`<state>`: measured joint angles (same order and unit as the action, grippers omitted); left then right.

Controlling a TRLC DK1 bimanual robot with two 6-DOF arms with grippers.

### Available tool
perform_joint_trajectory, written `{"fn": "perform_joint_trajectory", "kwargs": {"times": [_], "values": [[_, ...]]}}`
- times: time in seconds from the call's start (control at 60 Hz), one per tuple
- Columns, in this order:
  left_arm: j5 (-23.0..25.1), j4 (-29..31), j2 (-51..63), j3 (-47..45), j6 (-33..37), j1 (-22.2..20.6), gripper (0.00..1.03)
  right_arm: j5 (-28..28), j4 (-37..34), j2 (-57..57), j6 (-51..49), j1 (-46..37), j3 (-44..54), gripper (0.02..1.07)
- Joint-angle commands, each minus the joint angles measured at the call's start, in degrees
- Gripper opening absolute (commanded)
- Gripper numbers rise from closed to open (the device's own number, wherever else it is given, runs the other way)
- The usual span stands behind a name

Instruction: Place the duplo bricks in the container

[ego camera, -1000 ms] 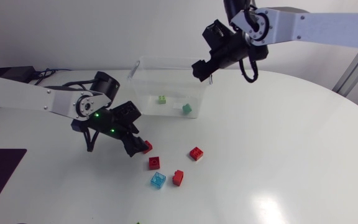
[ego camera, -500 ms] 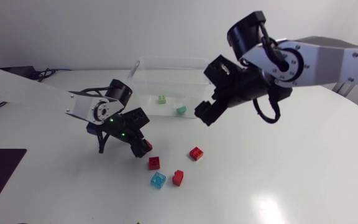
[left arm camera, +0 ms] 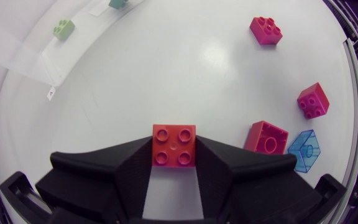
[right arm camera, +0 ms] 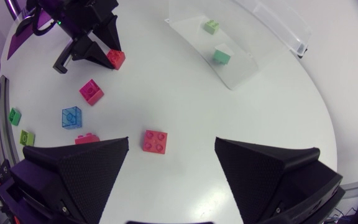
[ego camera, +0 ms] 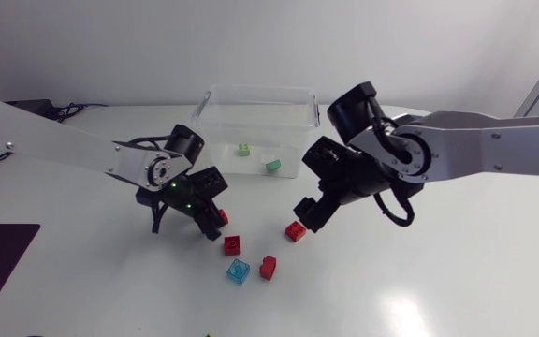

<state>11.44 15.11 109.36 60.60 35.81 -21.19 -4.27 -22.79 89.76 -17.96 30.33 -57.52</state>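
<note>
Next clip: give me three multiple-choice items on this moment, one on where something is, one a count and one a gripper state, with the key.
1. Where does the translucent blue brick lie?
A in the container
B in the left gripper
C on the table

2. How many bricks lie in the container?
A one
B two
C four

3. The left gripper is:
A shut on a red brick
B open and empty
C shut on a yellow brick

Key:
1 C, it sits on the table next to a loose red brick.
2 B, only a green brick and a teal brick lie inside.
3 A, the left wrist view shows both fingers against the brick's sides.
</note>
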Motion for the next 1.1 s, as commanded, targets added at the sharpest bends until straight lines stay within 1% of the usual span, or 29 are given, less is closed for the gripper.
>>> {"fn": "perform_joint_trajectory", "kwargs": {"times": [0.0,0.15,0.233,0.417,0.567,0.6,0.683,0.733,0.867,0.917,1.017,1.083], "values": [[-0.4,0.4,-4.5,0.0,-0.5,-0.3,0.30,0.6,0.5,3.1,2.0,0.3,1.5,1.02],[-0.4,1.1,-11.8,0.9,-1.4,0.2,0.30,0.8,0.6,5.9,2.8,0.7,1.1,0.99],[-0.3,3.3,-14.6,3.0,-1.5,0.8,0.30,1.1,0.6,7.5,3.5,0.8,0.7,0.99],[1.0,5.0,-18.1,8.8,-3.0,2.5,0.30,1.5,0.9,11.1,4.3,1.9,-0.2,0.99],[1.9,5.0,-18.6,13.8,-5.3,3.9,0.30,2.5,1.7,14.0,4.6,3.0,-0.8,0.98],[2.0,4.3,-18.4,14.8,-5.9,4.2,0.30,2.6,2.0,14.5,4.6,3.2,-1.0,0.96],[2.0,3.8,-16.9,17.5,-7.1,4.8,0.30,3.3,2.2,16.0,4.6,3.5,-1.6,0.95],[2.1,3.0,-15.7,19.1,-7.8,4.8,0.30,3.6,2.6,16.7,4.6,3.8,-2.1,0.93],[2.1,0.3,-12.5,22.5,-9.5,5.0,0.31,4.8,2.7,18.2,4.7,4.4,-3.4,0.92],[2.1,-0.3,-10.4,24.2,-9.9,5.0,0.31,4.8,2.7,18.9,4.7,4.6,-4.0,0.88],[2.1,-0.3,-5.8,27.8,-10.3,5.0,0.31,5.1,2.6,19.8,4.7,4.9,-5.0,0.75],[2.1,-0.9,-3.3,29.5,-10.7,5.0,0.32,5.2,2.3,20.4,4.7,5.2,-5.5,0.61]]}}
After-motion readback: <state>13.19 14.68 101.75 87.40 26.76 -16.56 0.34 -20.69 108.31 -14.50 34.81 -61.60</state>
